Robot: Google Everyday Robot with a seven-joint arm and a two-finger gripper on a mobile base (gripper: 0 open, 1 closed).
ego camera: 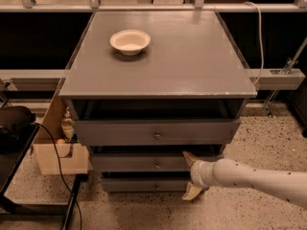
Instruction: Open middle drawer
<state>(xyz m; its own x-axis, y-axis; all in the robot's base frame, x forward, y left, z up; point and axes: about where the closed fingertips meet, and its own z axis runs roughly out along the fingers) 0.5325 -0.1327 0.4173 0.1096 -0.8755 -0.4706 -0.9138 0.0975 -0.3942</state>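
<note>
The grey cabinet [158,75] has three drawers. The middle drawer [124,163] is the second front down, with a small round metal knob [157,165] at its centre, and it sits about flush with the others. My gripper [191,175] is at the end of the white arm [254,178] that comes in from the lower right. It is in front of the right part of the middle and bottom drawers, right of the knob and not touching it. Its two cream fingers [190,157] are spread apart, one up and one down, with nothing between them.
A cream bowl [129,41] sits on the cabinet top. The taller top drawer [115,132] and the thin bottom drawer [129,185] frame the middle one. A cardboard box [55,152], a black cable [60,166] and a black cart [14,128] stand at the left. The floor is speckled.
</note>
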